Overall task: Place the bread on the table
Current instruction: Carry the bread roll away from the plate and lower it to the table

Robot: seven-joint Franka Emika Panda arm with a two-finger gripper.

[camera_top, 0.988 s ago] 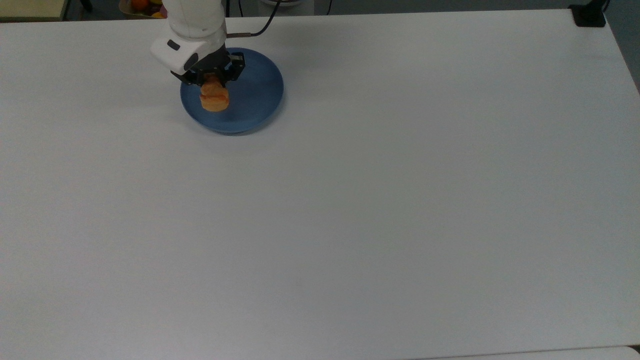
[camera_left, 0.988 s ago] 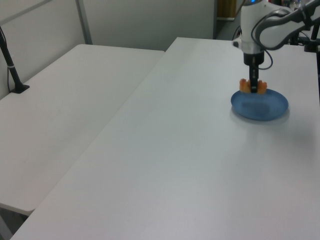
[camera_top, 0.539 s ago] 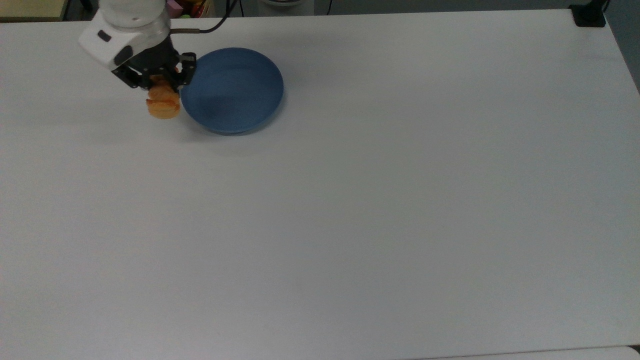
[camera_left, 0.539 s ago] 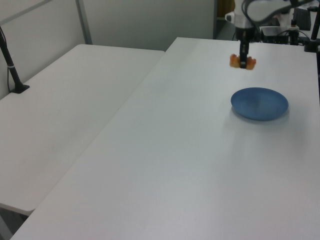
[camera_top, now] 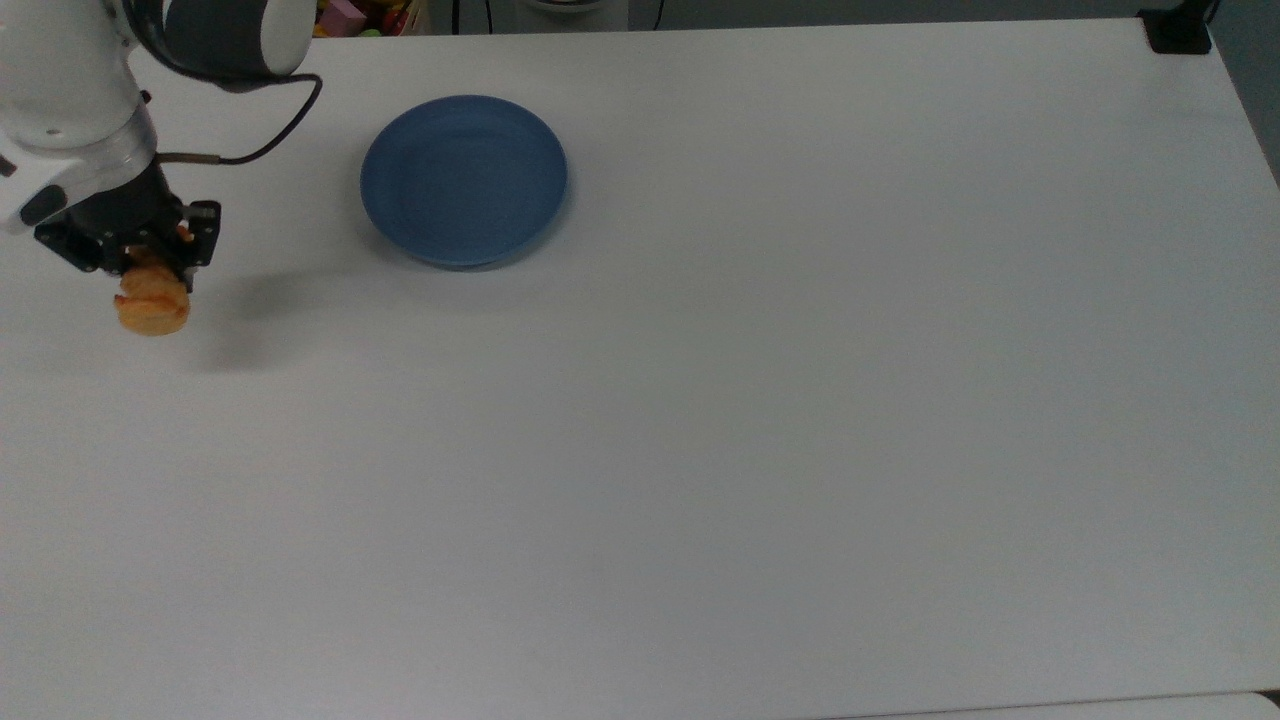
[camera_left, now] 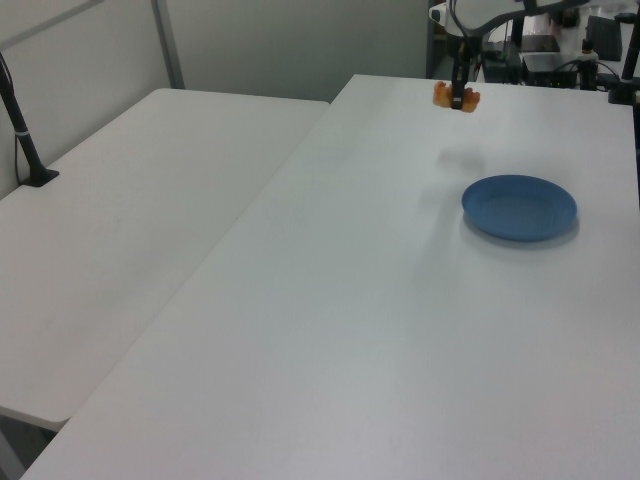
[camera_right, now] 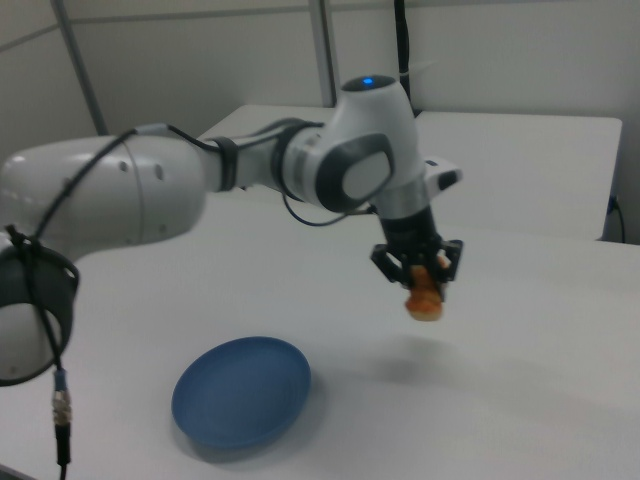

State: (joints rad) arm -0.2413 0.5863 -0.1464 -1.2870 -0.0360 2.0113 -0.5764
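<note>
Gripper [camera_top: 140, 268] hangs from the white Panda arm [camera_right: 300, 175] with its black fingers closed on the bread [camera_top: 152, 303], which is held clear above the table [camera_top: 760, 420] near the top view's left edge, its shadow falling on the bare white surface beside it. Well apart from it, toward the top view's right, the round blue plate [camera_top: 464, 180] lies flat on the tabletop with nothing on it, and nothing stands between plate and loaf. In the left view a second white table [camera_left: 140, 190] adjoins along the left view's left, with a black post [camera_left: 22, 130] at its far edge.
</note>
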